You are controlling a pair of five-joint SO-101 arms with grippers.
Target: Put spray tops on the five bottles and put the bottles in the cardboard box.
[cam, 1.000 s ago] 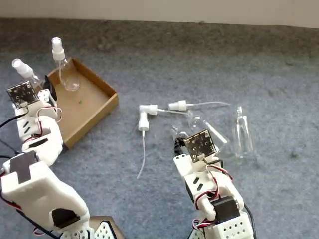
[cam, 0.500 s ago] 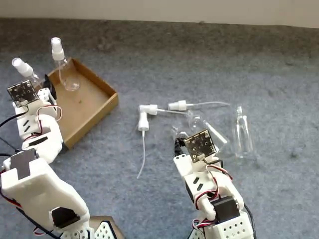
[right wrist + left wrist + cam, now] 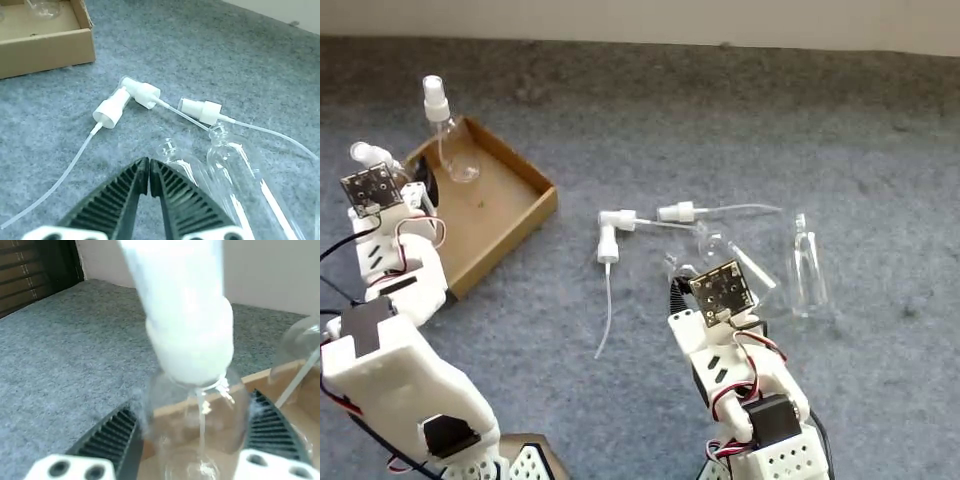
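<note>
Having just opened around a bottle's clear body, L gripper (image 3: pixel 192 437) is letting go of it, tilted at the cardboard box's (image 3: pixel 510 215) left rim, w/ white spray top (image 3: pixel 185 315) fitted. Another capped bottle (image 3: pixel 455 150) is standing in the box's far corner. R arm is sitting folded low; R gripper (image 3: pixel 149 175), jaws pressed together & empty, is hovering just short of two uncapped bottles (image 3: pixel 240 165) lying on the carpet (image 3: pixel 720 120). Three loose spray tops (image 3: pixel 112 107) are lying just beyond.
</note>
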